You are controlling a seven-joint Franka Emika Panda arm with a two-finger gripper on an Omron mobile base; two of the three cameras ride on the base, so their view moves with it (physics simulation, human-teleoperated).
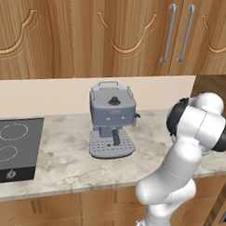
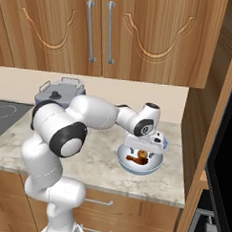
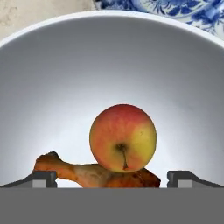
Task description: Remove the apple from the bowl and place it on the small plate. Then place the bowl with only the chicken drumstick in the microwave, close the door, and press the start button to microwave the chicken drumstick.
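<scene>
The white bowl (image 3: 65, 65) sits on the marble counter near its right end. It shows in the right base view as the bowl (image 2: 130, 169). Inside it the orange-red apple (image 3: 123, 138) rests against the brown chicken drumstick (image 3: 78, 171). My gripper (image 3: 113, 178) hangs open just above the bowl, one fingertip on each side of the apple and apart from it. In the right base view the gripper (image 2: 141, 150) points down over the drumstick (image 2: 136, 160). The small blue plate (image 3: 175, 8) lies just behind the bowl, and its rim (image 2: 163, 141) shows there too. The microwave's open door shows at the right edge of that view.
A grey coffee machine (image 1: 111, 119) stands mid-counter, with a black cooktop (image 1: 13, 145) at the left. Wooden wall cabinets hang above. A tall wooden panel (image 2: 202, 155) closes the counter's right end, with the microwave's dark door (image 2: 226, 156) beyond it.
</scene>
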